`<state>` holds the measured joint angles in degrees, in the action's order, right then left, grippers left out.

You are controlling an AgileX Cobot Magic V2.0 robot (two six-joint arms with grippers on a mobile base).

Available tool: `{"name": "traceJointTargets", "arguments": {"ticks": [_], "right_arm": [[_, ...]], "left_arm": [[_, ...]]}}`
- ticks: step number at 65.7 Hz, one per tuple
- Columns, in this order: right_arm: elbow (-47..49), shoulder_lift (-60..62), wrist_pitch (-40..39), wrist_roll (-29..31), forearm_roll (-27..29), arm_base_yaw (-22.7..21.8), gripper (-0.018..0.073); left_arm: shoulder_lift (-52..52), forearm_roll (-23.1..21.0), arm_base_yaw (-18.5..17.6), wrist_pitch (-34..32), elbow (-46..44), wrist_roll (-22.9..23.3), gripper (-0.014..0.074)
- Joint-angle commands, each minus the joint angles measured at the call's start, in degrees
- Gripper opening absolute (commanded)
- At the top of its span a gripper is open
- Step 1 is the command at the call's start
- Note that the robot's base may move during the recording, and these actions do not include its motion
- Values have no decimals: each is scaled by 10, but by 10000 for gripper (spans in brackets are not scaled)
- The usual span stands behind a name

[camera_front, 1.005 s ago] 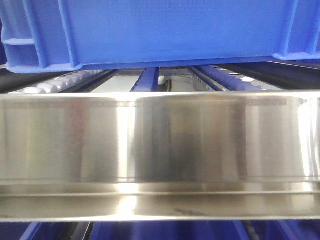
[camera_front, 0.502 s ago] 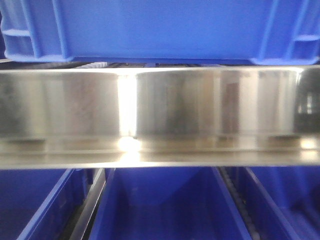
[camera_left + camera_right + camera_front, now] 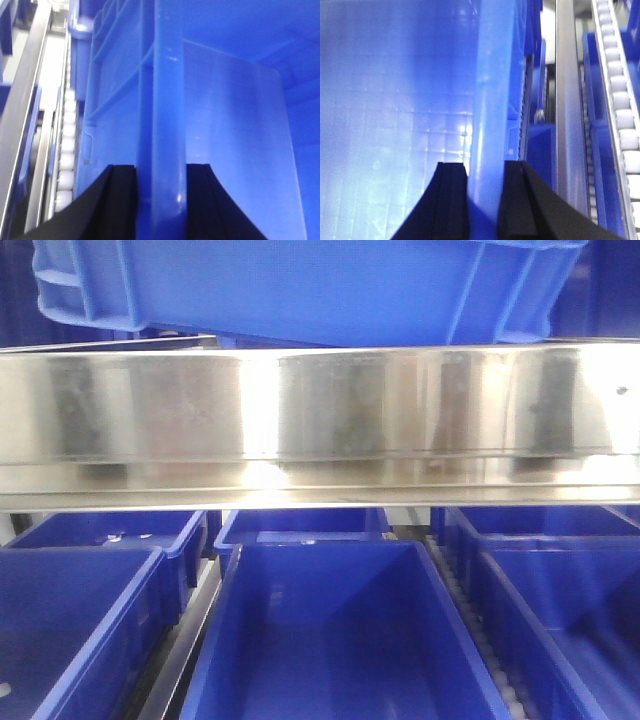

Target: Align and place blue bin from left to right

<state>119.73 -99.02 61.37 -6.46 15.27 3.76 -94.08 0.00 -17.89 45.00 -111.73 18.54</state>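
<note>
**Bin lifted off the rollers, lower shelf now in sight**

In the last second the steel rail has climbed in the front view. The blue bin now sits above it, looking smaller and slightly tilted, with its underside dipping toward the right. The roller tracks I saw under it a second ago are gone from that view. I judge the bin is up off its lane and hanging between my arms, so the shift rightward can go on. Squaring it up and setting it down are not yet done.

My left gripper is clamped across the bin's left wall, one finger outside and one inside. My right gripper pinches the right wall the same way.

I count one carried bin, one rail and two grippers, both gripping. Under the rail I count six lower bins, in three lanes of two. A line of white rollers runs beside the bin in each wrist view, too blurred to number.
</note>
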Motion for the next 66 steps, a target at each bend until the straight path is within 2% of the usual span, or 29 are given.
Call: {"name": "traceJointTargets", "arguments": {"ticks": [1,66], "right_arm": [[5,8,7,9,9,0,-71],[5,8,7,9,9,0,-71]], "left_arm": [[16,-34,-2,-70,-12,1,-111],[16,-34,-2,-70,-12,1,-111]]}}
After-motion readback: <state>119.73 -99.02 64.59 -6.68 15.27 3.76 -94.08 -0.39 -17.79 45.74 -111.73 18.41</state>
